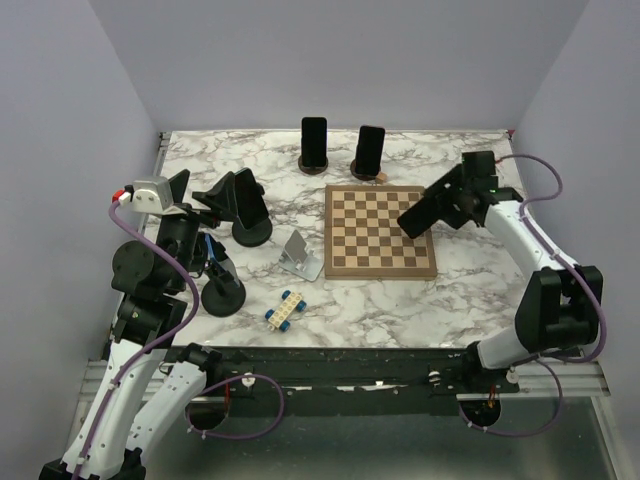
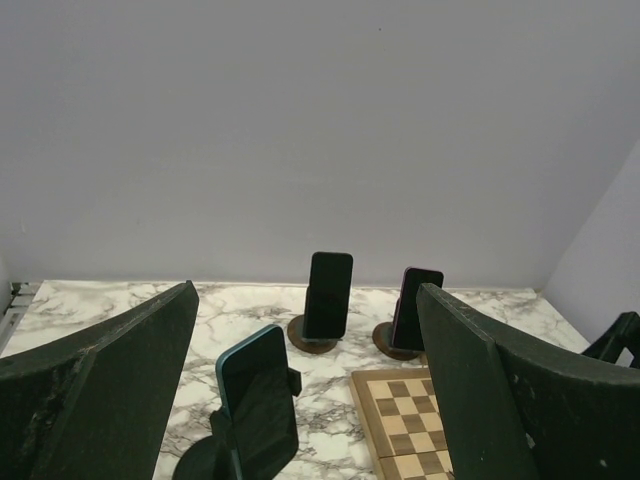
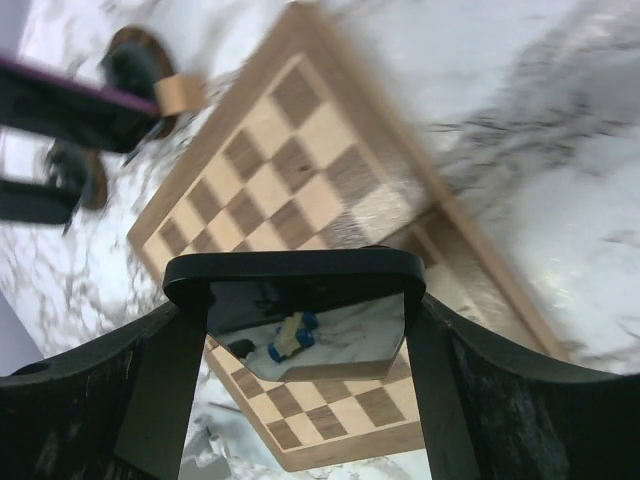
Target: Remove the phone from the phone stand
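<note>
As we are starting from the near edge of the marble table (image 1: 470, 270), a blue and white toy brick car (image 1: 285, 310) is lying flat, a black round-based stand (image 1: 222, 295) is standing just to its left, and a silver phone stand (image 1: 300, 255) is sitting a little farther in. Beyond that, the left gripper (image 1: 228, 192) is hovering with its jaws spread wide and holding nothing, while a teal-edged phone (image 2: 258, 395) is leaning on a black stand just ahead of it. Across the wooden chessboard (image 1: 380, 232), the right gripper (image 3: 298, 325) is pinching the black phone (image 1: 420, 215) by its two long edges, its fingers (image 3: 150, 390) pressing either side. We are holding it tilted above the board's right edge, clear of every stand. Farthest back, two more phones (image 1: 314, 143) (image 1: 370, 152) are standing upright on round wooden bases.
</note>
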### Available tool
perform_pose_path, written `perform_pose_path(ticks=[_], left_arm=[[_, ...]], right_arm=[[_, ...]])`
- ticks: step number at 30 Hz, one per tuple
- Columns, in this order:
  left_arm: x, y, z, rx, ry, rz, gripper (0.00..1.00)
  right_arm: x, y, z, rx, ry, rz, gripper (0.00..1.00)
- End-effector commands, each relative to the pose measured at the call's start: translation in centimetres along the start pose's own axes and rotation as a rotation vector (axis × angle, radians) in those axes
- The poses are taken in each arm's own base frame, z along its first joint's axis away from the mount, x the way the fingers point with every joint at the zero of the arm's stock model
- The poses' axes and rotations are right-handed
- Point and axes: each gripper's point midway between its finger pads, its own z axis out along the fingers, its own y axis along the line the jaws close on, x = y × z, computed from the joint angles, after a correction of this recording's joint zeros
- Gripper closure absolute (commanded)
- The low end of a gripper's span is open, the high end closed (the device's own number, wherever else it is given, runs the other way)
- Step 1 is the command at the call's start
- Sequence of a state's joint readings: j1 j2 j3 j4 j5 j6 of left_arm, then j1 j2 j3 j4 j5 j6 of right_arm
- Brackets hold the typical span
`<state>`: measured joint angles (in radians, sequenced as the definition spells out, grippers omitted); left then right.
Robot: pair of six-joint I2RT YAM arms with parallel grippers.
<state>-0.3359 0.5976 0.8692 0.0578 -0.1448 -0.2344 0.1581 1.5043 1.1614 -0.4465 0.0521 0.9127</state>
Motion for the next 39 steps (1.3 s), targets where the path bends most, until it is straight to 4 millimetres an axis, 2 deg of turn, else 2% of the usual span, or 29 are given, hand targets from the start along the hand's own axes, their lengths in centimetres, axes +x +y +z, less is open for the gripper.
perform_pose_path(ticks=[1, 4, 8, 16, 21, 24, 30, 35, 39], left_arm=[[0.2, -0.6, 0.0, 0.030, 0.012, -0.015, 0.01], [0.1, -0.7, -0.1, 0.034, 0.010, -0.016, 0.01], [0.1, -0.8, -0.2, 0.036, 0.009, -0.020, 0.01], [-0.4, -1.5, -0.5, 0.064, 0.000, -0.044, 0.01], [-0.5, -1.8, -0.8, 0.074, -0.001, -0.050, 0.01], [-0.8, -1.9, -1.1, 0.074, -0.013, -0.045, 0.01], [-1.2, -2.0, -1.5, 0.070, -0.028, -0.029, 0.01], [-1.3, -2.5, -1.7, 0.088, -0.032, -0.032, 0.01], [-1.4, -2.8, -1.9, 0.100, -0.036, -0.035, 0.01]], right_arm=[[-0.1, -7.0, -0.9, 0.180, 0.112, 0.323, 0.99], [-1.3, -11.7, -1.5, 0.273, 0.090, 0.443, 0.99], [-1.9, -16.9, -2.8, 0.366, 0.058, 0.600, 0.99], [-1.4, -24.0, -6.3, 0.600, -0.030, 0.707, 0.99], [1.2, -26.5, -7.0, 0.707, 0.005, 0.763, 0.99], [2.6, -27.3, -7.2, 0.748, 0.046, 0.782, 0.99], [3.2, -29.2, -9.3, 0.872, 0.003, 0.810, 0.99], [4.7, -30.8, -11.1, 0.979, 0.034, 0.822, 0.99], [5.3, -32.1, -10.5, 0.945, 0.058, 0.833, 0.99]])
